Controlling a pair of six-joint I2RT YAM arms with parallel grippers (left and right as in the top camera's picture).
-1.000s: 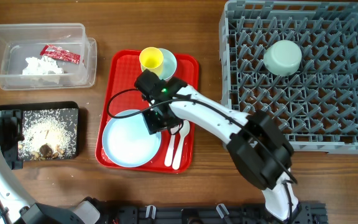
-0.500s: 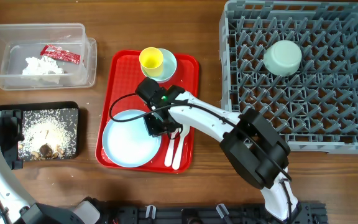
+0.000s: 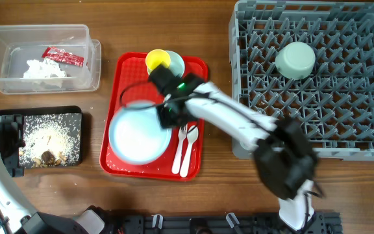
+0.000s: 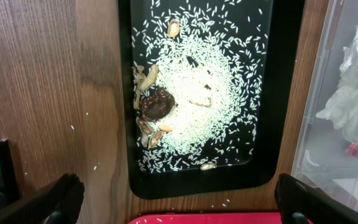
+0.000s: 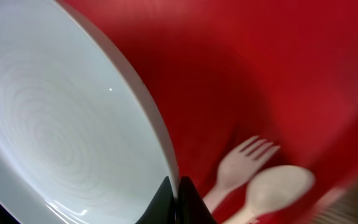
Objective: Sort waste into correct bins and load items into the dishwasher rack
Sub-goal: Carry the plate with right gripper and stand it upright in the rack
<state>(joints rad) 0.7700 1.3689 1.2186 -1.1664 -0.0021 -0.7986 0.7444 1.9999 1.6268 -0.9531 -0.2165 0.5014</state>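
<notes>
Shifted upward, one plate (image 3: 138,133) in right gripper (image 3: 168,117), one fork (image 3: 179,153), one spoon (image 3: 188,155)

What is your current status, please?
Right claw shut on pale blue plate rim. Left claw open over black tray. Fork and spoon beside plate, on red tray.

Brown wooden table (image 3: 213,188) with visible grain, evenly lit, black rail (image 3: 174,223) along its near edge.

Rice (image 4: 219,102) and brown scraps (image 4: 156,106) lie in the black tray (image 4: 188,182).
</notes>
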